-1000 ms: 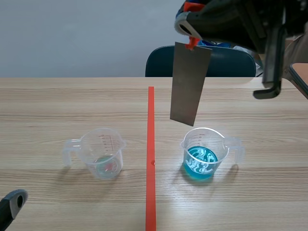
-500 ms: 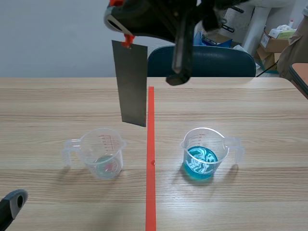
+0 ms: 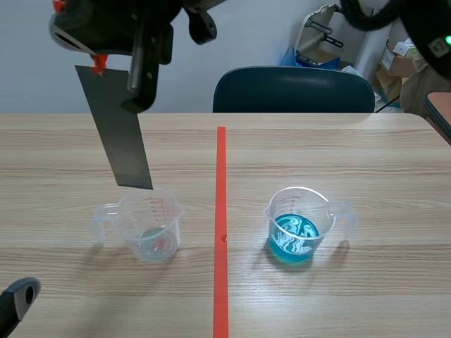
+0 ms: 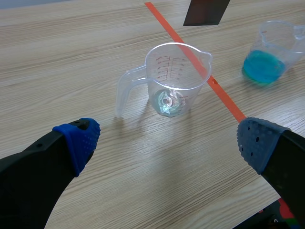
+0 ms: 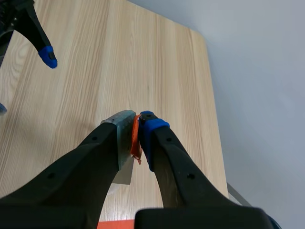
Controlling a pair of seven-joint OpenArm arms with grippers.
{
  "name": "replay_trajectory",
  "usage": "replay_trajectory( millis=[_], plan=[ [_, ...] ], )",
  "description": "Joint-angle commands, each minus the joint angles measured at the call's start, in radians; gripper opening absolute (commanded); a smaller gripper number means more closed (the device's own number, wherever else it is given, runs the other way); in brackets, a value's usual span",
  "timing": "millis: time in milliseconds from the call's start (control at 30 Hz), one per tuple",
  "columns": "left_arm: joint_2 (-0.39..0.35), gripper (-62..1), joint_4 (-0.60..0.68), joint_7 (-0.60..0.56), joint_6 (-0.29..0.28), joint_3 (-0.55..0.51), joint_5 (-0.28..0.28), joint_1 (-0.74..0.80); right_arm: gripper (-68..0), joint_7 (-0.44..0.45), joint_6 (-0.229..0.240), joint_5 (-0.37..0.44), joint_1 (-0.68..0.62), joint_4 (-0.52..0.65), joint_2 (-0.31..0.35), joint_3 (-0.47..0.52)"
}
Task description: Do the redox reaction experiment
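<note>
Right arm reaches across from right side, raised high over left half of light wooden table (image 3: 352,148).
Right gripper (image 3: 99,63) clamped on top end of flat grey metal strip (image 3: 118,130); orange tab (image 5: 136,140) pinched between its pads.
Strip hangs tilted, lower edge just above far rim of clear plastic measuring cup (image 3: 150,224), not inside it.
Second clear cup with blue liquid (image 3: 296,227) stands across orange tape line.
Left gripper (image 4: 169,143) low near table edge, fingers wide apart, holding nothing.
</note>
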Motion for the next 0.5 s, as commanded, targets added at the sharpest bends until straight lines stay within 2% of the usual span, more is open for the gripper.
replay_trajectory(
  millis=[0, 200, 467],
  plan=[
    [0.007, 0.8, 0.010, -0.017, 0.002, -0.004, -0.003, -0.003, -66.9, 0.001, -0.004, -0.001, 0.032, 0.001, -0.016, -0.002],
    [0.007, 0.8, 0.010, -0.017, 0.002, -0.004, -0.003, -0.003, -66.9, -0.024, -0.004, 0.000, 0.055, -0.027, -0.064, -0.020],
    [0.007, 0.8, 0.010, -0.017, 0.002, -0.004, -0.003, -0.003, -66.9, -0.028, -0.004, 0.000, 0.056, -0.028, -0.067, -0.020]
  ],
)
